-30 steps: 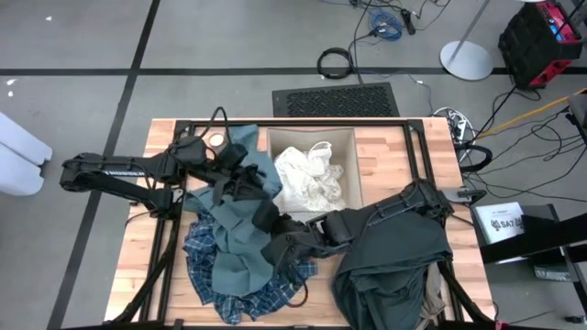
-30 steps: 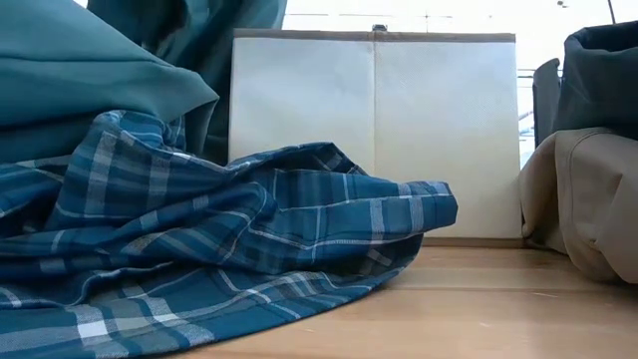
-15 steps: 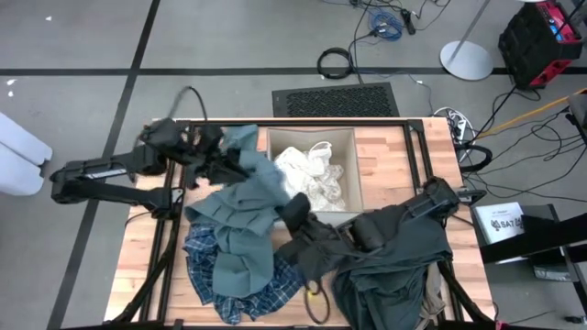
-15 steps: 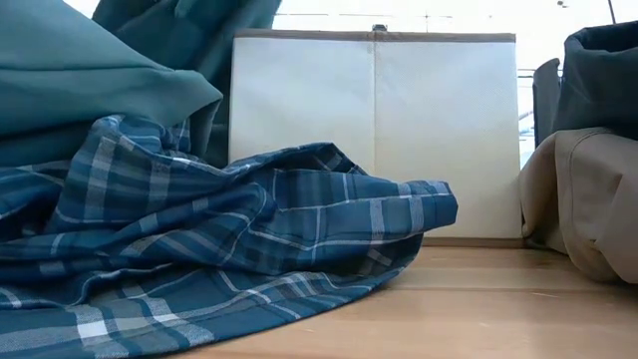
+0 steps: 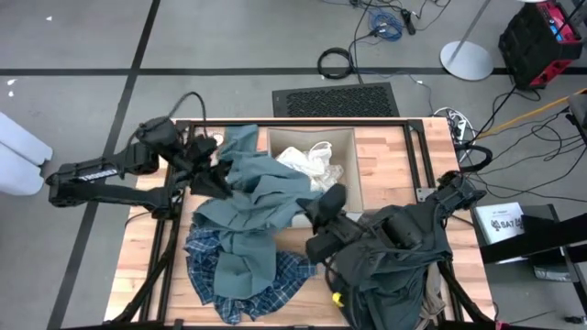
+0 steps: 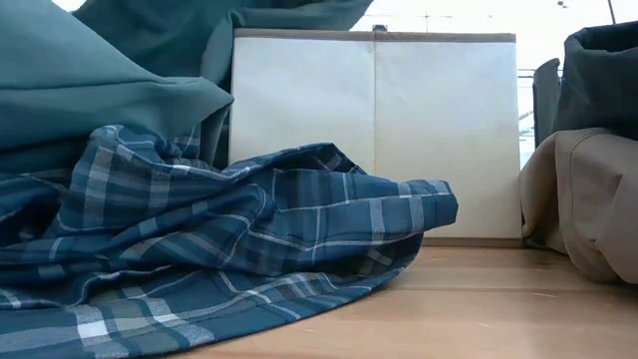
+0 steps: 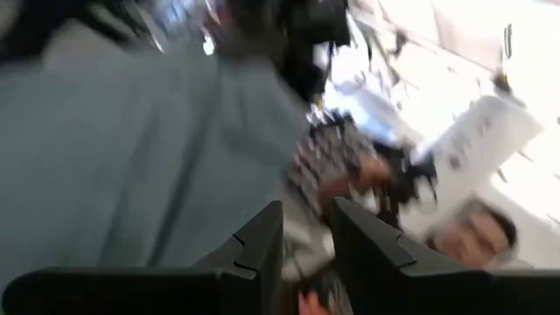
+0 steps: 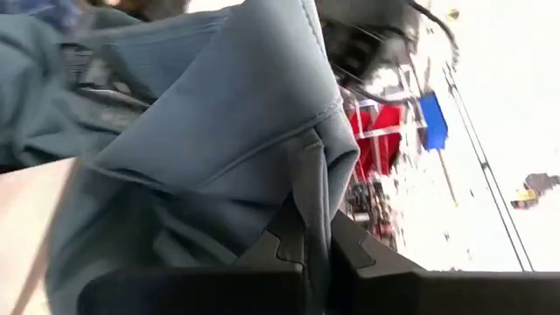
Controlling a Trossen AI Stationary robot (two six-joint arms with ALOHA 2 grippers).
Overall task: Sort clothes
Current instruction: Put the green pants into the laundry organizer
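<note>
Soft teal-green garment (image 5: 252, 197) stretches across frame centre: left gripper (image 5: 209, 174) at upper left, fingers narrowly parted, empty; right gripper (image 5: 327, 200) clamped tight on one end

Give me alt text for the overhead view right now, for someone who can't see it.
Only the right tool holds the teal-green garment stretched over the table: left tool empty at its far-left edge, right tool shut on its right edge. A blue plaid garment lies beneath, a white garment sits in the fabric box.

Even overhead light; wrist views motion-blurred, backgrounds blown out white.
</note>
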